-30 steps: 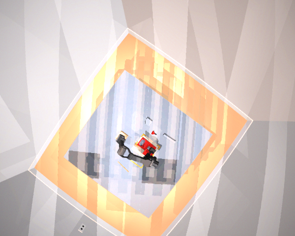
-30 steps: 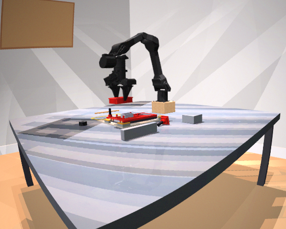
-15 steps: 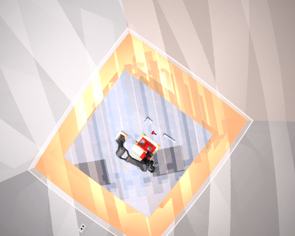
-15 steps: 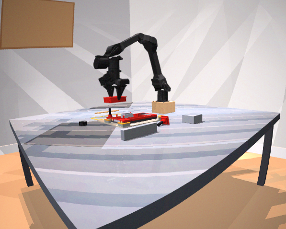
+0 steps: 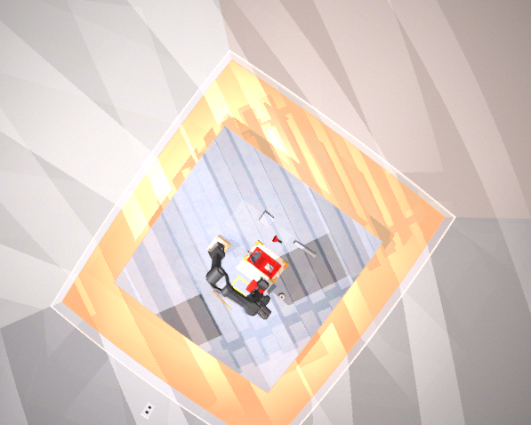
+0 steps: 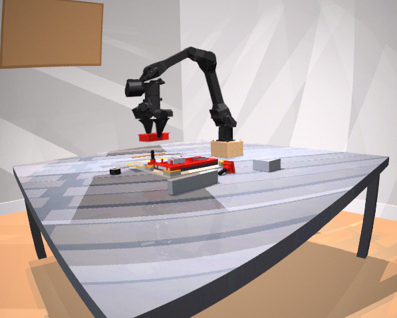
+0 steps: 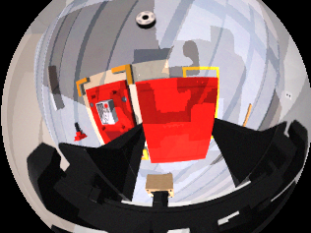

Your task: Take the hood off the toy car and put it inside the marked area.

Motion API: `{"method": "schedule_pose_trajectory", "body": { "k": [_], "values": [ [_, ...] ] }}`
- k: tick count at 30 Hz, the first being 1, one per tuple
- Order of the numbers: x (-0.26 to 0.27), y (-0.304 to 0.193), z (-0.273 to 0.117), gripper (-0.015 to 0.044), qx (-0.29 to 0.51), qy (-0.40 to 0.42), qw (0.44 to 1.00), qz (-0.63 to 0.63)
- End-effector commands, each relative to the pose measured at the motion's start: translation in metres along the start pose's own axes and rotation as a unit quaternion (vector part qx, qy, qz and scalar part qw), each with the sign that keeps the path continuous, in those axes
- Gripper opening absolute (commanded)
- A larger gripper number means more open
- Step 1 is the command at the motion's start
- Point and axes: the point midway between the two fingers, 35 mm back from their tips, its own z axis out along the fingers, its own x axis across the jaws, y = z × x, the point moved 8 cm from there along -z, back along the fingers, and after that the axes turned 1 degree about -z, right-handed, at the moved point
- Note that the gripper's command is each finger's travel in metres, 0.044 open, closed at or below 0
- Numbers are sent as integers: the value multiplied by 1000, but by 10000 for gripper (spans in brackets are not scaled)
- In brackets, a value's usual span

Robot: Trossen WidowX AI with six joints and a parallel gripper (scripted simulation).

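The red hood (image 5: 253,286) (image 6: 153,137) (image 7: 174,104) hangs level above the table, off the car. My gripper (image 6: 153,134) (image 7: 178,123) is shut on it, one finger at each side. The toy car (image 5: 260,260) (image 6: 188,164) (image 7: 121,128) sits on its cream board with orange corners, its grey engine block uncovered. The marked area, a yellow outline (image 5: 239,276) (image 6: 128,164) (image 7: 202,68), lies on the table beside the board. In the wrist view the hood hides much of the outline.
A red part with a black peg (image 5: 276,238) (image 6: 229,166) (image 7: 80,135) and a grey bar (image 5: 304,248) (image 6: 193,183) lie beside the car. A small wheel (image 5: 281,296) (image 6: 114,171) (image 7: 146,19), a thin orange stick (image 5: 221,300) (image 7: 247,114) and a grey block (image 6: 266,164) lie farther out.
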Motion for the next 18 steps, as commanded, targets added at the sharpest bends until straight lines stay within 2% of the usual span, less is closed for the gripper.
{"method": "schedule_pose_trajectory", "body": {
  "k": [1, 18],
  "values": [
    [-12, -3, -1, 0, 2, -2, 1000, -2],
    [-65, -21, -3, 0, 3, -4, 1000, -3]
  ]
}}
